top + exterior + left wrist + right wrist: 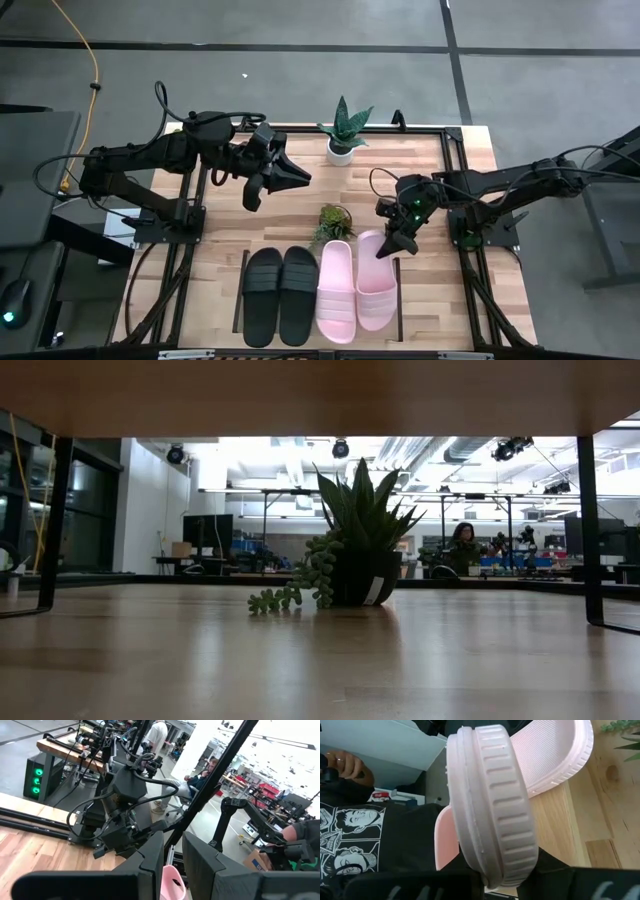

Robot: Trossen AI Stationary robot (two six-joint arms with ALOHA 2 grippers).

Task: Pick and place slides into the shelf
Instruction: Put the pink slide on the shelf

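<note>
Two black slides (280, 296) and a pale pink slide (335, 292) lie side by side, soles down, on the shelf (401, 318), a low light-wood board with black side panels. A second pink slide (376, 290) lies at the shelf's right end. My right gripper (395, 243) is over its far end, shut on its ribbed heel edge. My left gripper (300, 178) hangs high over the table's far left part. It points toward the right edge, and its fingers (150, 862) stand a narrow gap apart with nothing between them. My right gripper holds the right pink slide by its ribbed heel edge, at the slide's far end. It comes slanting down from the table's far right. The heel itself hides the fingertips. The slide's near end (375, 322) lies on the shelf board.
A potted spiky plant (343, 132) stands at the table's far edge. A small trailing plant (332, 222) sits just beyond the slides, close to my right gripper. A person's hand (345, 765) and black printed shirt (355, 840) show beyond the slide. Black frame bars (462, 190) edge the table.
</note>
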